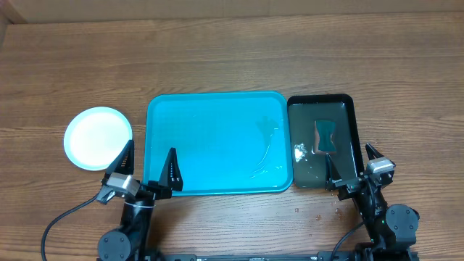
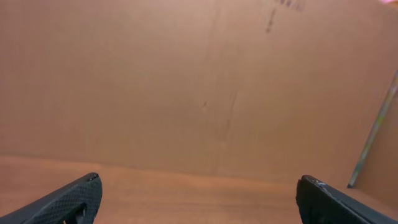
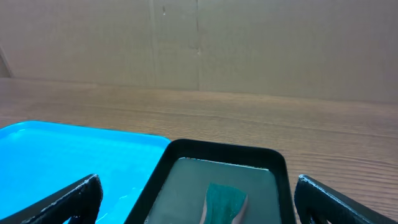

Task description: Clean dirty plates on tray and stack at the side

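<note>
Black fingers of the left gripper (image 1: 151, 147) stand spread wide with nothing between them, hovering at the near left corner of the turquoise tray (image 1: 210, 138). A round plate (image 1: 98, 138), white with a pale blue edge, lies on the table just left of that gripper, apart from the tray. Whether more plates sit beneath it cannot be told. The right gripper (image 1: 349, 154) is likewise spread and empty, over the near right edge of the black tray (image 1: 348, 109), which touches the turquoise tray's right side. The black tray holds shallow water and a teal-and-orange sponge (image 1: 325, 135). Wet streaks glint on the turquoise tray. The wood-grain table (image 1: 232, 58) carries a few droplets (image 1: 319, 214) near the right arm. A cardboard wall (image 3: 249, 43) stands behind it.
</note>
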